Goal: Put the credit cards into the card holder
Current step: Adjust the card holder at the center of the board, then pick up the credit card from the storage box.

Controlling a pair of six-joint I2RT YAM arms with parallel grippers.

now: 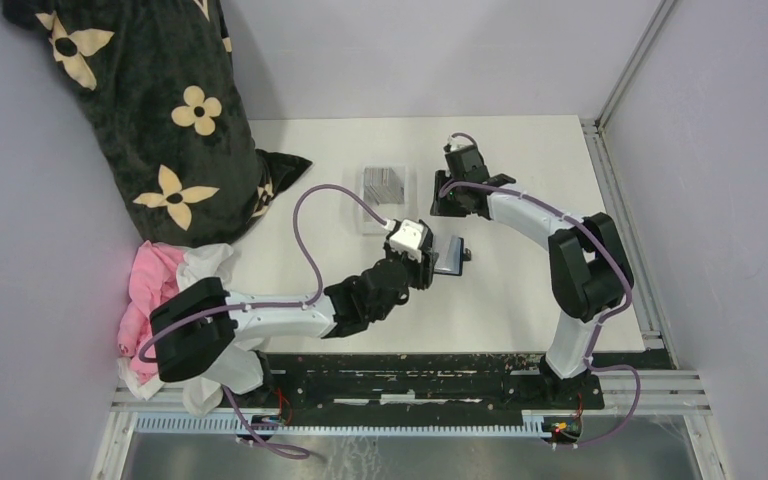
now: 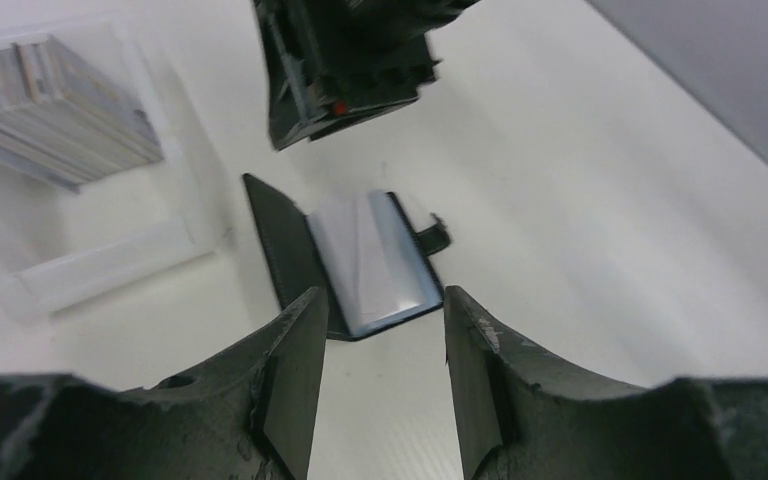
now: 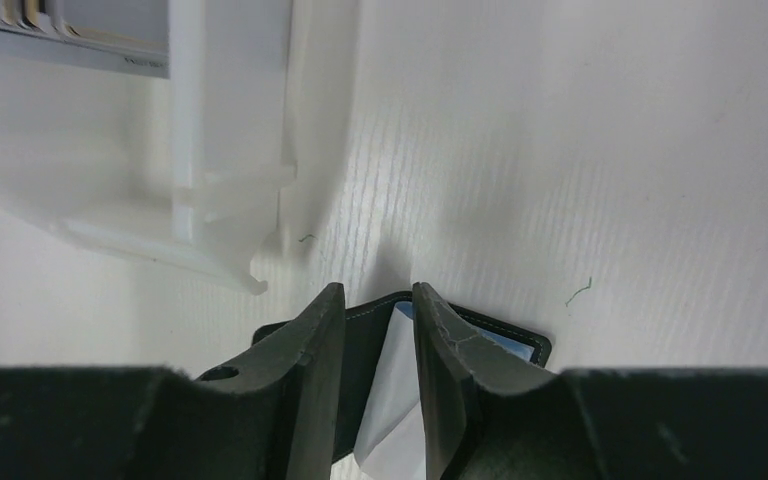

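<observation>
Black card holder [image 2: 355,262]; grey credit cards [image 2: 55,110]; black cream-flowered cloth [image 1: 150,110].

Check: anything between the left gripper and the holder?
Nothing visible. The left gripper is open, and the holder lies open on the table straight ahead of its fingertips, with no object between. The right gripper hangs at the holder's far side, out of that line.

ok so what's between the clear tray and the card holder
Just a bare strip of table, in the left wrist view; the clear tray and card holder lie apart.
</observation>
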